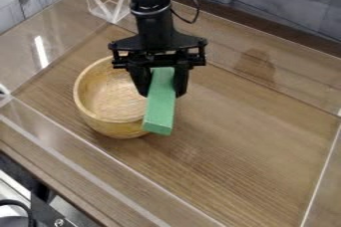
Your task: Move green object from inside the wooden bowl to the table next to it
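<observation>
My black gripper (pixel 159 75) points straight down and is shut on the top end of the green object (pixel 162 106), a flat bright green block hanging upright. The block's lower end sits just past the right rim of the wooden bowl (pixel 94 107), near the table (pixel 240 141); whether it touches the rim or the tabletop I cannot tell. The round tan bowl shows nothing inside it and stands left of the gripper.
Low clear acrylic walls (pixel 320 171) run around the brown tabletop. A clear plastic piece (pixel 107 7) stands at the back left behind the arm. Bare wood lies to the right of the bowl and block.
</observation>
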You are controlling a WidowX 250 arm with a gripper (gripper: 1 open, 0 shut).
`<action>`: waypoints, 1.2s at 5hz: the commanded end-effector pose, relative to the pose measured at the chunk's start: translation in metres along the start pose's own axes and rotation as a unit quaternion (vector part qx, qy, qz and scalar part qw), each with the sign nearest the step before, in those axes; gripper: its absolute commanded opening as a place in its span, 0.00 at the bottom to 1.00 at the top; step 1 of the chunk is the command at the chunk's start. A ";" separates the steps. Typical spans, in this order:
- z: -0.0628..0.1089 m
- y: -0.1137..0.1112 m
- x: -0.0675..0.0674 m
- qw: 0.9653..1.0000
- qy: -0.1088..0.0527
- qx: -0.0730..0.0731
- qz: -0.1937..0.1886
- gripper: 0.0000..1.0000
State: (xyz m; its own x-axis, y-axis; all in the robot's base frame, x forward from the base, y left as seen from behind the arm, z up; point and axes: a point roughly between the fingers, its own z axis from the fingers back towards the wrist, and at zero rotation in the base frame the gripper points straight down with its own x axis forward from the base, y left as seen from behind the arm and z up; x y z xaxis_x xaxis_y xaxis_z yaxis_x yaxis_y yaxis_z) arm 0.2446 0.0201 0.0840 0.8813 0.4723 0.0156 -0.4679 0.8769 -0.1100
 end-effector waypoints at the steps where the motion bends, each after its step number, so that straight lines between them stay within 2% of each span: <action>1: 0.018 -0.003 0.002 1.000 -0.023 -0.007 0.005 0.00; 2: 0.024 -0.005 -0.002 1.000 -0.024 -0.006 0.012 0.00; 4: 0.015 -0.017 -0.017 0.999 -0.020 -0.006 -0.034 0.00; 5: 0.009 -0.015 -0.018 1.000 -0.023 -0.006 -0.012 0.00; 6: 0.000 -0.022 -0.029 1.000 -0.023 -0.008 -0.011 0.00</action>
State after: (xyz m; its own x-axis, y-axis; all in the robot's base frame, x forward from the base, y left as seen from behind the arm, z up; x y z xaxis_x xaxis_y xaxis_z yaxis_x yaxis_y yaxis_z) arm 0.2235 -0.0138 0.0754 0.8906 0.4544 0.0195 -0.4501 0.8868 -0.1051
